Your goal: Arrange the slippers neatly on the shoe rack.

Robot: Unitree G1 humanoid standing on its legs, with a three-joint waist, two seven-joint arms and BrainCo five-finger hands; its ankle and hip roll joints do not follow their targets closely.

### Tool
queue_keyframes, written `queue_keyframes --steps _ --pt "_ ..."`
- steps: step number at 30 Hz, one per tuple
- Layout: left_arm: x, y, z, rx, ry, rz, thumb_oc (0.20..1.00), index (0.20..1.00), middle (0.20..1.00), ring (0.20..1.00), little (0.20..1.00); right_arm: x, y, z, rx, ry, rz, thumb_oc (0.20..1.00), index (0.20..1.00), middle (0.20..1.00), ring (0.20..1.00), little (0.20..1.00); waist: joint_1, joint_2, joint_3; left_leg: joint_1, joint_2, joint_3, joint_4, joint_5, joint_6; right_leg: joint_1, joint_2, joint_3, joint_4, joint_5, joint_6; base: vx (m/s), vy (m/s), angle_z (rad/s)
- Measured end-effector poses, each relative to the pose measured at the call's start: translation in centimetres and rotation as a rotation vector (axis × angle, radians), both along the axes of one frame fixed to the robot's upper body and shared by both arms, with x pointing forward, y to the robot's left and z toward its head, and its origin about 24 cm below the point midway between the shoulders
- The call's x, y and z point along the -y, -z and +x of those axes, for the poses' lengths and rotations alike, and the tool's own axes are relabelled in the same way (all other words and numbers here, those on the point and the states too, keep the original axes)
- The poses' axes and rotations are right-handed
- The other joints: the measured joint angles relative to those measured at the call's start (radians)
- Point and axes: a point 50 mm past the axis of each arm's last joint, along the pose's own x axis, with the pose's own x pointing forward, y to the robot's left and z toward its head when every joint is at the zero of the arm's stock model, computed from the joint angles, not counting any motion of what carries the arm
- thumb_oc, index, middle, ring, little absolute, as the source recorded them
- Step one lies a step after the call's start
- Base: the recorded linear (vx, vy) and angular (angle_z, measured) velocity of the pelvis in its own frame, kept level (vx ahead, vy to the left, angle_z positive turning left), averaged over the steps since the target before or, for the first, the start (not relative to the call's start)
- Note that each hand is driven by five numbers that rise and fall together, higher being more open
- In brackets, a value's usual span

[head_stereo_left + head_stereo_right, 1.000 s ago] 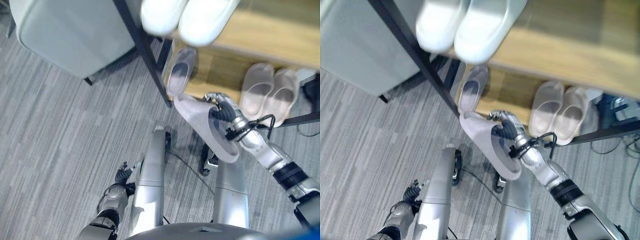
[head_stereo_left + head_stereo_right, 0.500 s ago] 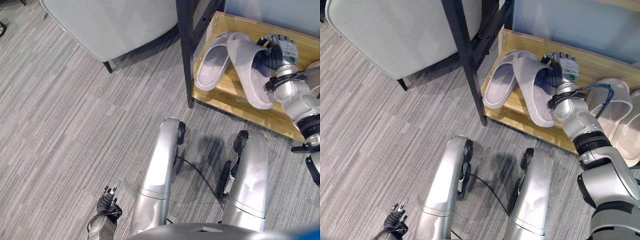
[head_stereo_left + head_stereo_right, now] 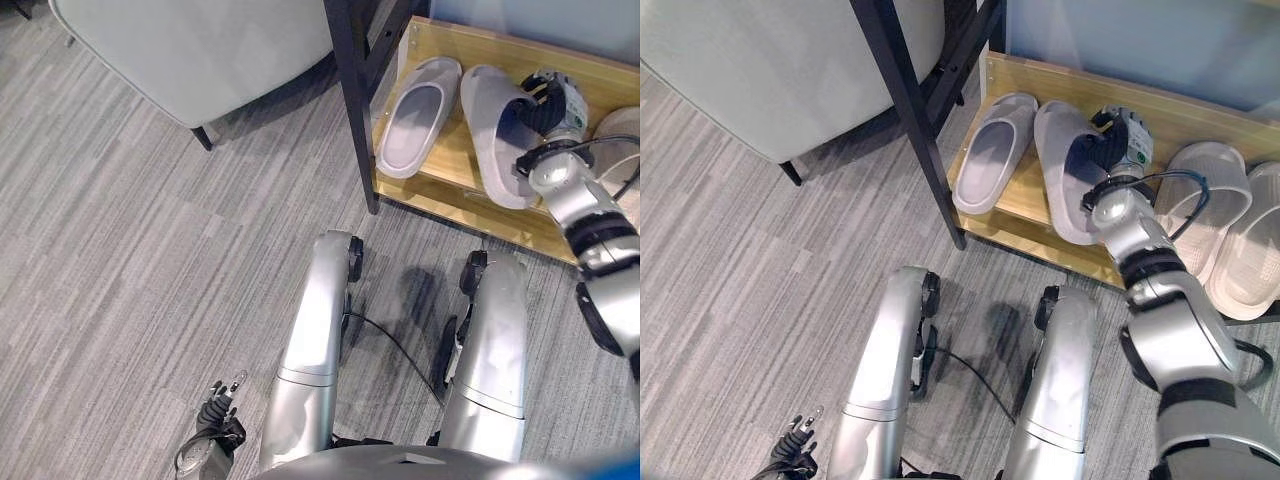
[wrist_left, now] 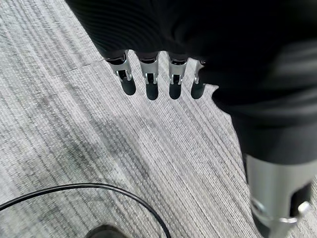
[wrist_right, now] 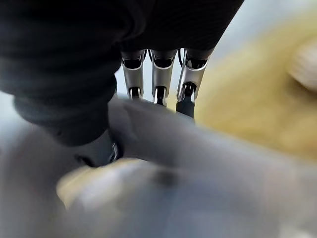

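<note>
While R hand [image 3: 1108, 150] grips grey slipper's [image 3: 1065, 170] strap, fingers hooked round it, slipper sits on rack's wooden shelf [image 3: 1025, 215] beside its mate [image 3: 992, 150], prob. to pair them. L hand [image 4: 158, 82] idle, fingers relaxed.

Grey carpet [image 3: 130, 230], pale chair [image 3: 200, 45]

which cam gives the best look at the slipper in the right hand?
The right eye view: the held slipper shows whole on the shoe rack, beside its mate, right hand gripping its strap. The left eye view shows the same, nearer the frame's edge. The right wrist view shows just a blurred strap by the fingers.
</note>
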Motion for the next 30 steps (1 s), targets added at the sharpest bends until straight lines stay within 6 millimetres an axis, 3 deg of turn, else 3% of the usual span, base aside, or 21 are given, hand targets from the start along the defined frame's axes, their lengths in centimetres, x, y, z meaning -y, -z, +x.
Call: queue_keyframes --steps 3,8,11,14,17,19,20,23,27,30 --pt "0.7 0.5 -0.6 -0.040 0.074 -0.049 1.000 1.000 1.000 1.000 1.000 -1.4 -1.5 0.0 0.081 -0.079 0.077 1.000 1.000 1.000 1.000 1.000 -0.006 0.001 -0.001 0.006 0.002 0.001 -0.015 0.000 0.000 0.003 0.000 -0.005 -0.013 0.000 0.000 -0.04 0.014 -0.01" --pt "1.0 0.8 -0.4 -0.076 0.191 -0.031 1.000 1.000 1.000 1.000 1.000 -2.1 -1.5 0.2 0.098 -0.148 0.230 1.000 1.000 1.000 1.000 1.000 -0.034 0.004 -0.002 0.016 0.012 0.001 -0.022 -0.002 0.002 0.008 0.007 -0.008 -0.029 0.000 0.000 0.00 0.010 -0.07" --pt "1.0 0.3 1.1 -0.029 0.224 -0.015 1.000 1.000 1.000 1.000 1.000 -2.6 -2.1 0.1 0.144 -0.161 0.270 1.000 1.000 1.000 1.000 1.000 -0.043 0.012 -0.008 0.031 0.025 0.001 -0.023 -0.018 0.002 0.017 0.019 -0.011 -0.035 0.000 0.000 0.00 -0.017 -0.12" --pt "1.2 0.3 1.3 -0.038 0.242 -0.013 1.000 1.000 1.000 1.000 1.000 -2.5 -1.9 -0.4 0.199 -0.155 0.337 1.000 1.000 1.000 1.000 1.000 -0.061 0.016 -0.011 0.034 0.034 0.001 -0.022 -0.025 0.007 0.017 0.021 -0.012 -0.035 0.000 -0.001 0.01 -0.021 -0.05" --pt "1.2 0.2 2.3 -0.031 0.249 -0.005 1.000 1.000 1.000 1.000 1.000 -3.1 0.6 -1.7 0.232 -0.192 0.432 1.000 1.000 1.000 1.000 1.000 -0.071 0.020 -0.013 0.045 0.038 -0.003 -0.018 -0.040 -0.004 0.019 0.034 -0.013 -0.035 0.000 0.000 0.03 -0.032 -0.11" --pt "1.3 0.1 2.6 -0.025 0.259 -0.002 1.000 1.000 1.000 1.000 1.000 -4.1 3.2 -3.4 0.252 -0.231 0.522 1.000 1.000 1.000 1.000 1.000 -0.087 0.022 -0.014 0.048 0.039 -0.002 -0.016 -0.044 -0.006 0.019 0.037 -0.013 -0.035 0.000 0.000 0.03 -0.033 -0.09" --pt "1.5 0.1 2.8 -0.026 0.272 0.009 1.000 1.000 1.000 1.000 1.000 -3.5 6.0 -5.9 0.267 -0.226 0.572 1.000 1.000 1.000 1.000 1.000 -0.086 0.022 -0.014 0.051 0.045 -0.004 -0.011 -0.052 -0.009 0.018 0.043 -0.014 -0.032 0.000 -0.001 0.02 -0.035 -0.11" --pt "2.1 0.7 2.1 -0.065 0.255 0.011 1.000 1.000 1.000 1.000 1.000 -4.2 9.4 -7.2 0.194 -0.207 0.613 1.000 1.000 1.000 1.000 1.000 -0.121 0.023 -0.014 0.046 0.058 -0.009 0.016 -0.062 -0.004 0.012 0.056 -0.014 -0.015 0.000 -0.001 0.00 -0.021 -0.13" --pt "2.5 0.9 1.4 -0.084 0.279 0.018 1.000 1.000 1.000 1.000 1.000 -6.6 10.2 -7.3 0.135 -0.308 0.581 1.000 1.000 1.000 1.000 1.000 -0.123 0.027 -0.011 0.027 0.072 -0.012 0.054 -0.077 -0.007 -0.017 0.076 -0.009 0.013 0.000 0.000 0.00 0.004 -0.12" --pt "2.3 1.0 1.0 -0.096 0.269 0.021 1.000 1.000 1.000 1.000 1.000 -6.9 9.1 -6.9 0.155 -0.355 0.541 1.000 1.000 1.000 1.000 1.000 -0.122 0.041 0.005 0.018 0.074 -0.014 0.089 -0.089 -0.007 -0.028 0.086 0.000 0.044 0.000 0.001 0.00 -0.002 -0.08"
